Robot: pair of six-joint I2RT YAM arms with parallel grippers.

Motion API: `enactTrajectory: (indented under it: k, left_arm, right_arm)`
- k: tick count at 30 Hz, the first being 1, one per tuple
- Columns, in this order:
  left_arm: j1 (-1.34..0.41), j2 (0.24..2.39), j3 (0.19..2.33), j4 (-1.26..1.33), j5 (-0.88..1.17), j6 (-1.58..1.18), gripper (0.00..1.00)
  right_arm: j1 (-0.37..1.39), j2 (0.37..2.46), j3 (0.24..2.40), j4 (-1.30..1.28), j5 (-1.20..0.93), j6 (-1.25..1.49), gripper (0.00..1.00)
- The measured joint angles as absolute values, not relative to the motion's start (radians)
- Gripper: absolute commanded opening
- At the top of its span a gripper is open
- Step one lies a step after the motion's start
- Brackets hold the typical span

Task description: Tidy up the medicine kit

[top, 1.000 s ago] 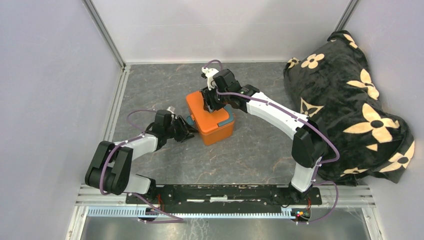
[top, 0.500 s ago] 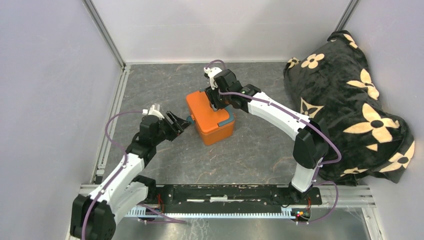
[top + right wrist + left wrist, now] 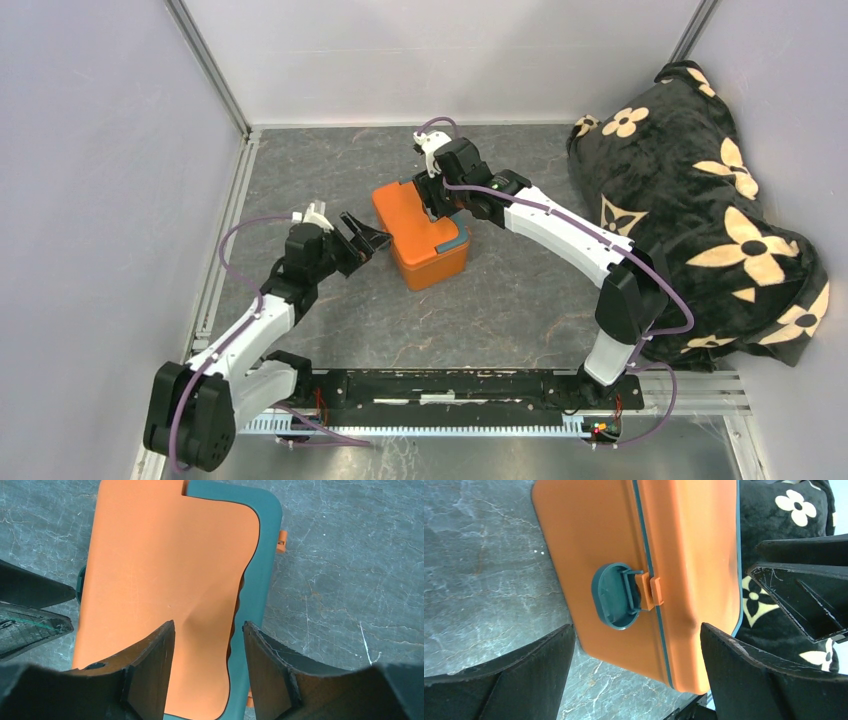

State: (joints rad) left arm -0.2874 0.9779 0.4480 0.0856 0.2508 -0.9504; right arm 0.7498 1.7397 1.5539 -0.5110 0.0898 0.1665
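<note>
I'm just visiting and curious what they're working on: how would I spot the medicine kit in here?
Look at the grey marbled table, left of the black flowered blanket. Near its middle sits the medicine kit. It is the only bright orange thing there, a rounded box with a teal handle.

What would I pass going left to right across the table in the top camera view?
The left pincer → medicine kit → blanket. The right pincer overlaps the kit's far side, so it is left out.
</note>
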Motion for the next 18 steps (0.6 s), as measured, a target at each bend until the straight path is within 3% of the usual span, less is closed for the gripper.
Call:
enactTrajectory:
  k: [13,18]
  left_arm:
    - [-0.287,1.127,0.461,0.249,0.302,-0.989,0.99]
    - [-0.287,1.158,0.5,0.237,0.3,-0.989,0.89]
  right_arm:
    - [0.75,1.74,1.544,-0.511,0.075,0.167,0.59]
    - [0.75,1.74,1.544,-0.511,0.061,0.166,0.59]
